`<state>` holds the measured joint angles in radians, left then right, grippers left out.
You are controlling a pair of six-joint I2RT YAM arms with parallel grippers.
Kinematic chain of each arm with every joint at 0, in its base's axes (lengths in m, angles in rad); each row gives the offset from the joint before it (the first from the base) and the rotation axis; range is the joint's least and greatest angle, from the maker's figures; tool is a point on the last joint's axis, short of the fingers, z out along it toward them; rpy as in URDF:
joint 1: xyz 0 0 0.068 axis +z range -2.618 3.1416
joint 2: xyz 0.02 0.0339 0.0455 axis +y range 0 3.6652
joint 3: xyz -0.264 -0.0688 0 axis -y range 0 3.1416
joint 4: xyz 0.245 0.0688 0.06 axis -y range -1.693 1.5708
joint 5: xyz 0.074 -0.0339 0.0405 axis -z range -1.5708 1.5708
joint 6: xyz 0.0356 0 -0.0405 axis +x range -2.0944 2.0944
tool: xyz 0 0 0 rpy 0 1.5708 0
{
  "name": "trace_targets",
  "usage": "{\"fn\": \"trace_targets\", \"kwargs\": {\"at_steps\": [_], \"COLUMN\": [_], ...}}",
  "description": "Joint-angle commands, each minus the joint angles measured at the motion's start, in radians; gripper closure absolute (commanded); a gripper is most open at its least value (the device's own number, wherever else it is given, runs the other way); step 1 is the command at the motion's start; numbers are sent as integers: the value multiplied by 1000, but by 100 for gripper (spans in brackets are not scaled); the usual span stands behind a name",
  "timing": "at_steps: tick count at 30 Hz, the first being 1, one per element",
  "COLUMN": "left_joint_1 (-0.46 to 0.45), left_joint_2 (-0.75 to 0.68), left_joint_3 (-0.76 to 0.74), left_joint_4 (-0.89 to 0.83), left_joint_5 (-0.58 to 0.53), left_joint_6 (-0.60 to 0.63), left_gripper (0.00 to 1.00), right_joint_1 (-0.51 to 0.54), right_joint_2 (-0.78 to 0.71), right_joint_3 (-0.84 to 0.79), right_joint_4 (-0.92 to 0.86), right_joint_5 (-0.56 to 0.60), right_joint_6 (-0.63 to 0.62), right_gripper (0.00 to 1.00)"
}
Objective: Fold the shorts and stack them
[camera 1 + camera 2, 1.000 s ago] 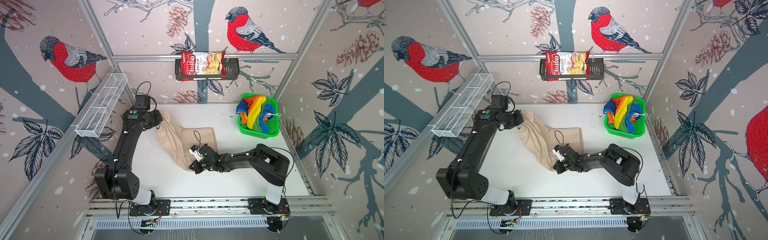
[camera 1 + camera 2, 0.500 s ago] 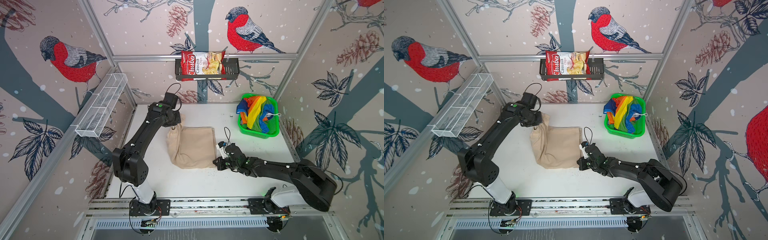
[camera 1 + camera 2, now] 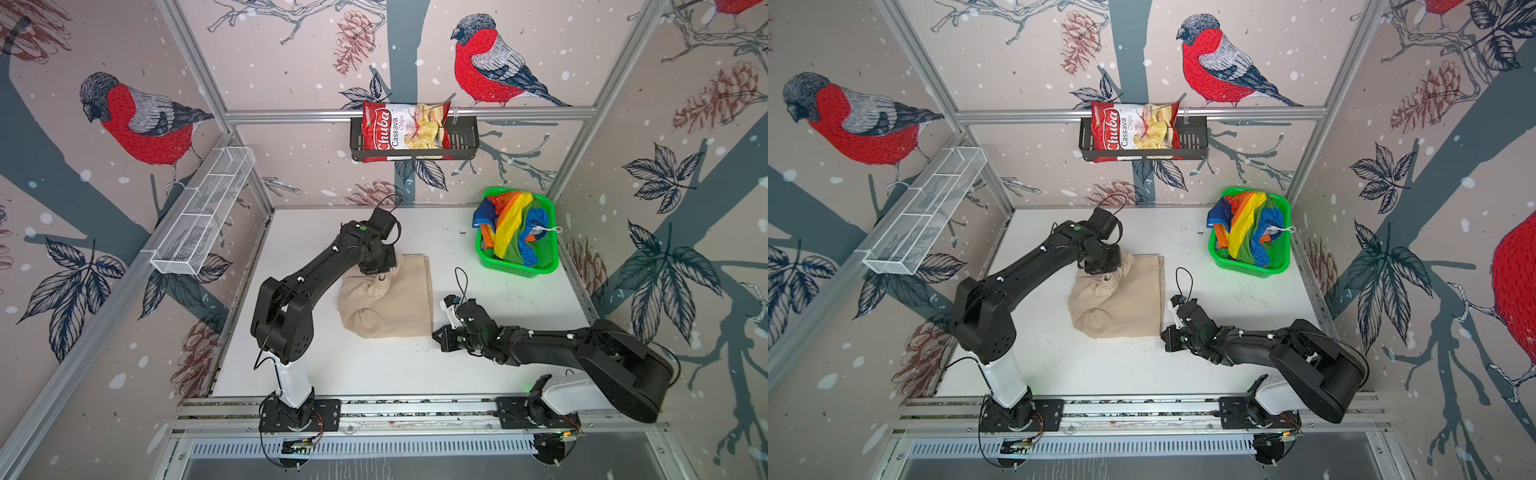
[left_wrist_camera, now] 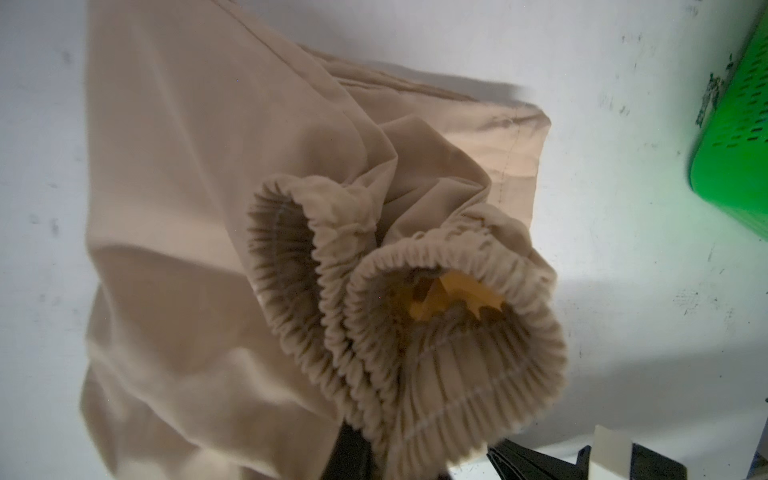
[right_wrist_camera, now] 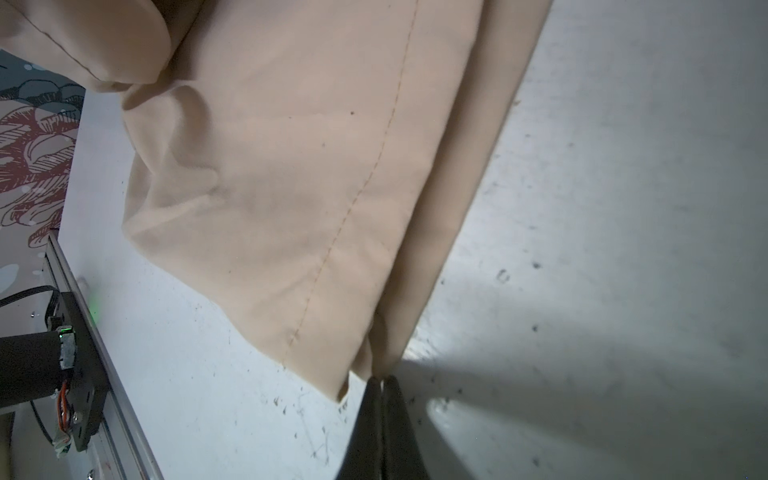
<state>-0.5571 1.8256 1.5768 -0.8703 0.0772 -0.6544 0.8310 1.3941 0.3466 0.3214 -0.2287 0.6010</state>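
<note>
Watching the left gripper [image 3: 377,272] now: it's pinching the gathered elastic waist of the beige shorts [image 3: 399,299], and that bunch is held up off the cloth. The rest of the pair lies flat in the middle of the table [image 3: 374,374].

Over at the near corner of the hem, the right gripper [image 3: 441,337] has its jaws pressed together, with the tips right at the cloth's edge. From the right wrist view I can't tell whether a sliver of fabric is caught or the tips merely touch it.

That's the worry, for my money. If that corner isn't pinned, any pull from the left arm could drag the whole pair sideways instead of laying a fold. The waist is thick, springy elastic, too. It could squirm out of the pinch, or drop in a lump and leave a bulge that a second pair won't sit level on.

As for heading, the waist points toward the left arm's side and a little to the back. The stitched leg hems form the straight edge facing the right arm. So the waist-to-hem line runs across the table, though the patch lying there is nearly square.

The rainbow shorts [image 3: 513,226] are heaped in the green basket [image 3: 515,268] at the far right, well apart and not yet folded.
</note>
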Motion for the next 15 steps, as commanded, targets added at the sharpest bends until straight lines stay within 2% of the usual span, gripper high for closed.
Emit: {"fn": "trace_targets", "kwargs": {"at_steps": [1, 6, 7, 10, 12, 15], "left_joint_1": [-34, -72, -76, -85, -92, -104], "left_joint_2": [28, 99, 108, 119, 114, 87], "left_joint_3": [-29, -51, -55, -93, -112, -127], "left_joint_4": [82, 134, 144, 210, 260, 336], "left_joint_5": [52, 82, 86, 137, 175, 252], "left_joint_6": [-56, -87, -94, -115, -131, -150], "left_gripper": [86, 80, 74, 43, 29, 23], "right_joint_1": [1, 6, 8, 13, 17, 18], "right_joint_2": [-6, -22, -27, -45, -60, -87], "right_joint_3": [-11, -23, -27, -39, -41, -37], "right_joint_4": [-22, -24, -23, -22, -35, -68], "right_joint_5": [35, 56, 58, 69, 76, 93], "right_joint_6": [6, 14, 17, 26, 30, 25], "right_gripper": [100, 100, 100, 100, 99, 99]}}
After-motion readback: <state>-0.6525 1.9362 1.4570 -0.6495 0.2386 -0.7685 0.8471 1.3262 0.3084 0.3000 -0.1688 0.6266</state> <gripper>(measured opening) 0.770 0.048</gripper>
